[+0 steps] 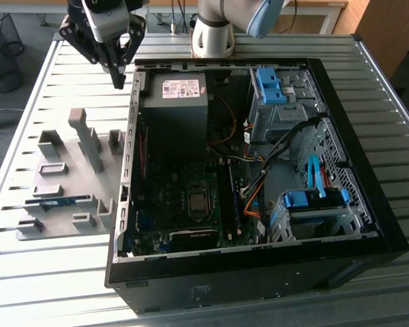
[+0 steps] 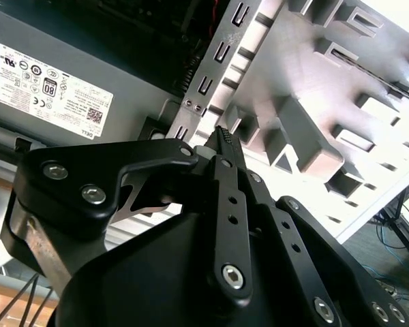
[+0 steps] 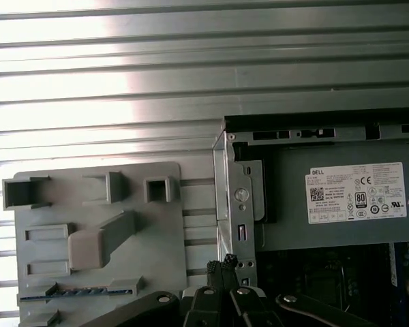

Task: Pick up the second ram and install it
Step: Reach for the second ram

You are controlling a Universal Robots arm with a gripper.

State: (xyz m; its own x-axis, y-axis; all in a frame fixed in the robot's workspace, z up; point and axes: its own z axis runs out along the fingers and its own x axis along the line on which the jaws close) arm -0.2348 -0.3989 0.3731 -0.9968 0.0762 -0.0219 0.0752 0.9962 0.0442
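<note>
The second ram [image 1: 58, 202] is a slim blue stick standing on edge in a slot of the grey holder plate [image 1: 68, 146], left of the computer case in the exterior view. In the first wrist view the ram [image 3: 76, 291] shows its row of dark chips near the plate's [image 3: 95, 204] edge. My gripper [image 1: 118, 80] hangs above the table beside the case's back left corner, well away from the ram. Its fingers [image 2: 226, 146] are pressed together, shut, with nothing between them. The first wrist view shows my gripper [image 3: 226, 262] beside the case's metal rear wall.
The open computer case [image 1: 259, 266] lies on the slatted metal table [image 1: 48, 272]. Inside it are the grey power supply [image 1: 175, 102], the motherboard [image 1: 191, 204], orange cables and light-blue drive brackets [image 1: 273, 85]. The holder plate carries several upright grey blocks [image 1: 87, 136].
</note>
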